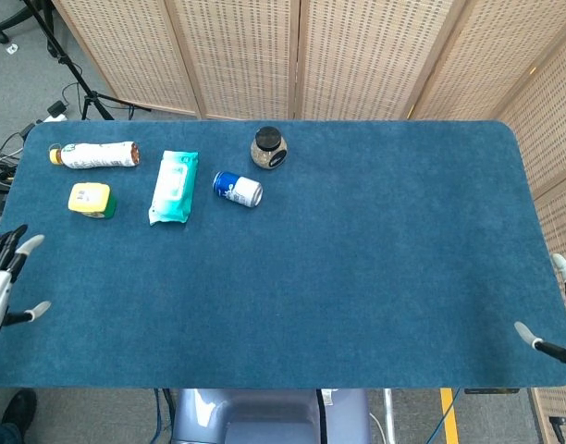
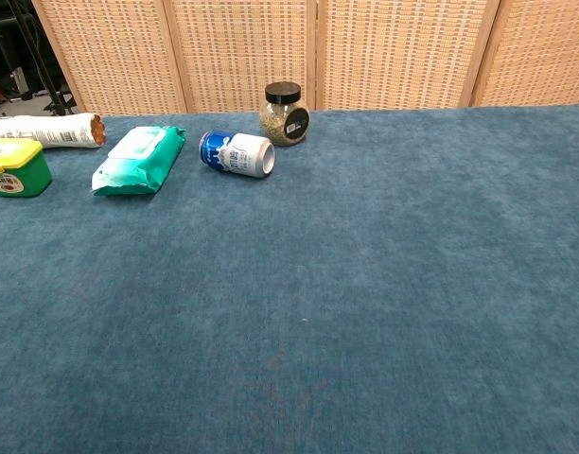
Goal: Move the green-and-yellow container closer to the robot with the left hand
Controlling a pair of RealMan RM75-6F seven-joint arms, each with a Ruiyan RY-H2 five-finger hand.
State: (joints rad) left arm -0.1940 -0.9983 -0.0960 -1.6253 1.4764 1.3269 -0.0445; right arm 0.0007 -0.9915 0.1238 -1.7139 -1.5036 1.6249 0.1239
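Note:
The green container with a yellow lid [image 1: 91, 200] stands at the far left of the blue table; the chest view shows it at the left edge [image 2: 16, 167]. My left hand [image 1: 6, 277] hangs at the table's left edge, well in front of the container, fingers spread and empty. Only the fingertips of my right hand [image 1: 559, 314] show at the right edge, spread apart with nothing in them. Neither hand appears in the chest view.
A white bottle [image 1: 93, 154] lies behind the container. To its right lie a teal wipes pack [image 1: 173, 186], a blue can on its side [image 1: 238, 189] and a black-lidded jar [image 1: 268, 149]. Wicker screens stand behind the blue table [image 1: 357, 277].

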